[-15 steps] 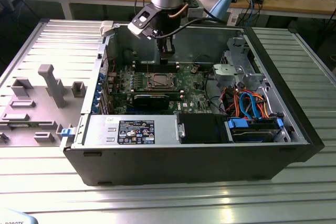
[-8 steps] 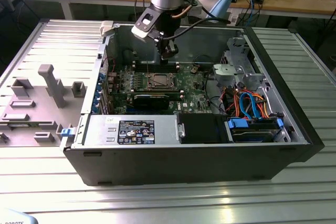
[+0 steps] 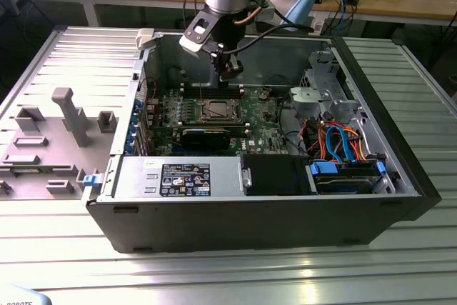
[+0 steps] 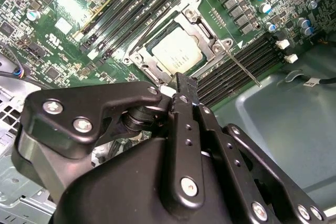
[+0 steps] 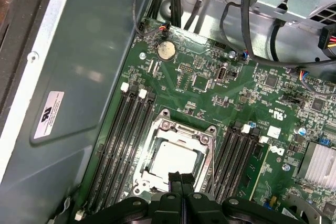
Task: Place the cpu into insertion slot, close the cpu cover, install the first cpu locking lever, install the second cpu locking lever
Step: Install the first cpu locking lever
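One end effector (image 5: 179, 177) hung just above the insertion slot (image 3: 216, 111), fingers pinched together with nothing between; the cpu (image 4: 178, 51) lay inside that slot, framed by the cpu cover (image 5: 181, 129).

A black label (image 3: 184, 178) with white print and small symbols lies on the silver power supply housing (image 3: 225, 176), on the camera's side of the insertion slot (image 3: 216, 111) in the exterior view. Its lines are too fine to read. In the first wrist view, a white sticker (image 5: 48, 114) with a dark mark and rows of tiny print sits on the grey case wall (image 5: 89, 51), well apart from the insertion slot. A white printed logo (image 5: 278, 150) stands on the green board (image 5: 210, 72) to the right of that slot.
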`<state>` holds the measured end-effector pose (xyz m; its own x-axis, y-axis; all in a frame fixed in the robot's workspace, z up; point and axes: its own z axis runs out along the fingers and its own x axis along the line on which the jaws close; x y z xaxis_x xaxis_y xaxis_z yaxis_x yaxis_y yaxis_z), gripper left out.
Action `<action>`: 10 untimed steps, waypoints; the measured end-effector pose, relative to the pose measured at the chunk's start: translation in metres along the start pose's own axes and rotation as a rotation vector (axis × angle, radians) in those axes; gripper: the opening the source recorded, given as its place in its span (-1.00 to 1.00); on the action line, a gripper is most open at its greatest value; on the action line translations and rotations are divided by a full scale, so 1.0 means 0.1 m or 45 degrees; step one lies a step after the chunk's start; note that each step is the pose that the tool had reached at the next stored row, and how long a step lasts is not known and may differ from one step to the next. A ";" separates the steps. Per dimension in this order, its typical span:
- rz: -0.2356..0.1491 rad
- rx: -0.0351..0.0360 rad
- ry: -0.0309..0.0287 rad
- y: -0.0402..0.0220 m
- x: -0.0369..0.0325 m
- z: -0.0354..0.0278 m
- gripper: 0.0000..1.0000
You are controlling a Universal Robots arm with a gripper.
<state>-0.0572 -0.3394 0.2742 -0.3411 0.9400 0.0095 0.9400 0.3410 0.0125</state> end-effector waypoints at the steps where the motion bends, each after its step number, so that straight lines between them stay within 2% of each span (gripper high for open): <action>1: -0.001 0.0000 0.0000 0.000 0.000 0.000 -0.79; 3: -0.015 0.0002 0.0002 0.000 0.000 0.000 -0.79; 5: -0.057 0.0005 0.0007 0.000 0.000 0.000 -0.79; 10: -0.205 0.0020 0.0025 0.000 0.000 0.001 -0.79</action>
<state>-0.0572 -0.3395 0.2741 -0.4874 0.8732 0.0094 0.8732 0.4872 0.0125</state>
